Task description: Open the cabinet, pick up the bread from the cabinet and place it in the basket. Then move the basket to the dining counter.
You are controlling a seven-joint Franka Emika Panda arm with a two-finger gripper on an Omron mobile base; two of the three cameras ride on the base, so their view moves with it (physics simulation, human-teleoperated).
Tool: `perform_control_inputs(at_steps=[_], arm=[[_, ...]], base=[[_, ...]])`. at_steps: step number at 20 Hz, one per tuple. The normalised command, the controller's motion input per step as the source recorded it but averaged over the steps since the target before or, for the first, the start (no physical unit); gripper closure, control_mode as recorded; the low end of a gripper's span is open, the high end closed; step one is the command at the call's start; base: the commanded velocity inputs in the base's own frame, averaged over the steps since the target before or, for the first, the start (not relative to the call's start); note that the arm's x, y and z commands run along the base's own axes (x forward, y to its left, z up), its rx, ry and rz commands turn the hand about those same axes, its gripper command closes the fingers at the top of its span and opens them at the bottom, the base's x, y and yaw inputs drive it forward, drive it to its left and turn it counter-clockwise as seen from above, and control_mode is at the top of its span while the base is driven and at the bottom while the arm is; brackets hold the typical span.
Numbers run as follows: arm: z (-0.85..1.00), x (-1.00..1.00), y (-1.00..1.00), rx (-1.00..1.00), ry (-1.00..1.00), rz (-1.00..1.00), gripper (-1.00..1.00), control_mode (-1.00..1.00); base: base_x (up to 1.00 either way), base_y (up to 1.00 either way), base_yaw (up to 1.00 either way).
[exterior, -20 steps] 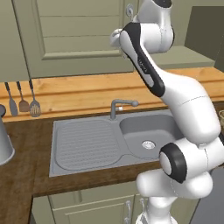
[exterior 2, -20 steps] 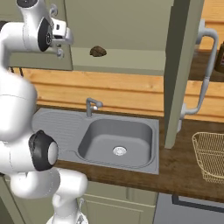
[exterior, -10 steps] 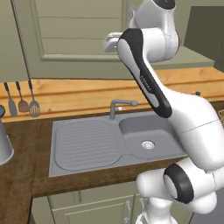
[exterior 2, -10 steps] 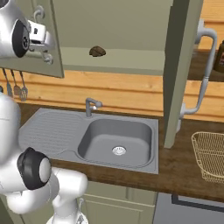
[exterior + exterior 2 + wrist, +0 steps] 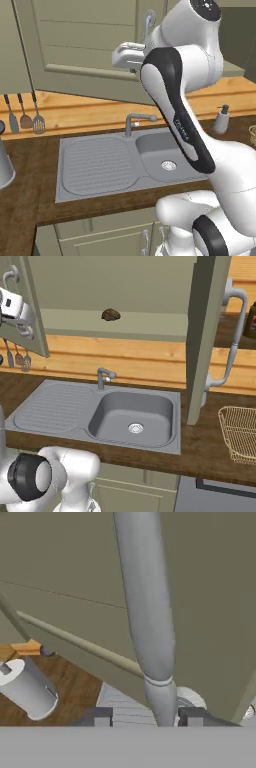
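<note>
The cabinet [image 5: 150,331] stands open, both sage-green doors swung out. The bread [image 5: 111,314], a small dark brown lump, lies on the pale inner shelf. My gripper [image 5: 147,716] is at the left door's silver bar handle [image 5: 147,612]. The bar runs between my fingertips [image 5: 102,716], with a gap on each side, so the jaws are open around it. From the base, the gripper [image 5: 136,55] [image 5: 20,311] sits high against the left door [image 5: 75,50]. The tan wicker basket [image 5: 242,431] rests on the worktop at the far right. The dining counter is out of view.
A grey sink [image 5: 132,416] with a faucet [image 5: 102,376] lies below the cabinet. Utensils [image 5: 25,117] hang at the left wall above a metal canister [image 5: 27,689]. A soap bottle [image 5: 220,119] stands right of the sink. The right door [image 5: 205,331] juts out over the worktop.
The arm swung left and pulled the left door wider open. The jaws, closed on the handle a second ago, have spread apart from it.
</note>
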Motion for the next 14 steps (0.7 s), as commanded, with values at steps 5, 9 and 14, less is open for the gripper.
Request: perform_control_inputs(at_steps=[5,9,14], arm=[[0.05,-0.42,-0.83,0.41,0.0,0.02,-1.0,-1.0],[0.19,-0.01,-1.0,0.44,0.0,0.09,-1.0,-1.0],[0.06,0.43,-0.92,0.4,0.06,0.09,-1.0,-1.0]], base=[[0.0,0.0,0.0],[0.0,0.0,0.0],[0.0,0.0,0.0]])
